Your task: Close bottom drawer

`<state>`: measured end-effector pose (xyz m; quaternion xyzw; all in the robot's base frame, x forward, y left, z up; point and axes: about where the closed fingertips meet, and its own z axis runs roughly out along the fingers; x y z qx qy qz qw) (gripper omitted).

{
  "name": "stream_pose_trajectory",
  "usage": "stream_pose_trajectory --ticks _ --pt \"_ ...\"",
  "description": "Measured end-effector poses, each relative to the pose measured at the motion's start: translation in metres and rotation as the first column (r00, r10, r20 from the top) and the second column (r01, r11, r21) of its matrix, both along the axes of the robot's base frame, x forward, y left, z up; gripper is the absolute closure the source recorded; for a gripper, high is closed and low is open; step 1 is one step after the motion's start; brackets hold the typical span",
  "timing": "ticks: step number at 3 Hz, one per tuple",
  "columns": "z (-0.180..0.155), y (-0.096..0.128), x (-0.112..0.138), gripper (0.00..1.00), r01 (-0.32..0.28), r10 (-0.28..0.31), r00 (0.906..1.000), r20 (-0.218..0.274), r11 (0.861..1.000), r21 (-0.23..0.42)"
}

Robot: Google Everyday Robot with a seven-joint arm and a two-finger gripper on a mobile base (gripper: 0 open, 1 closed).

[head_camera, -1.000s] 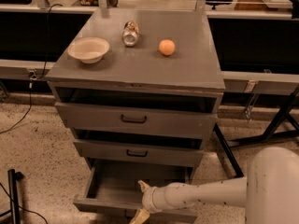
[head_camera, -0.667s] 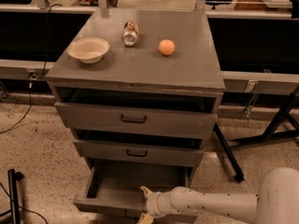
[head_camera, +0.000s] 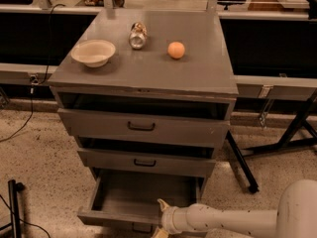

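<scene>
The grey cabinet (head_camera: 148, 76) has three drawers. The bottom drawer (head_camera: 136, 195) is pulled well out, its inside bare, and its front panel (head_camera: 116, 218) sits at the lower edge of the view. My white arm (head_camera: 228, 218) reaches in from the lower right. My gripper (head_camera: 159, 228) is at the drawer's front edge, right of the middle, partly cut off by the bottom of the view. The top drawer (head_camera: 141, 127) and middle drawer (head_camera: 144, 162) stand slightly ajar.
On the cabinet top lie a cream bowl (head_camera: 93, 52), a metal can on its side (head_camera: 137, 35) and an orange (head_camera: 176, 49). A black stand leg (head_camera: 242, 162) runs along the floor at right. A black post (head_camera: 15, 209) stands at lower left.
My arm and gripper have shifted slightly lower and toward the drawer's front panel. The drawer looks about as far out as before.
</scene>
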<state>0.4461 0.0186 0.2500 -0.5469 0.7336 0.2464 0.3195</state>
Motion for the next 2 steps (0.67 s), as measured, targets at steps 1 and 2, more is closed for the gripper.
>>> stream_pose_trajectory --ticks 1,2 --pt "-0.008 -0.028 -0.001 0.00 0.058 -0.058 0.9983 0.003 0.997 -0.047" --pt "-0.031 -0.050 0.007 0.00 0.075 -0.076 0.9971 -0.011 0.995 -0.059"
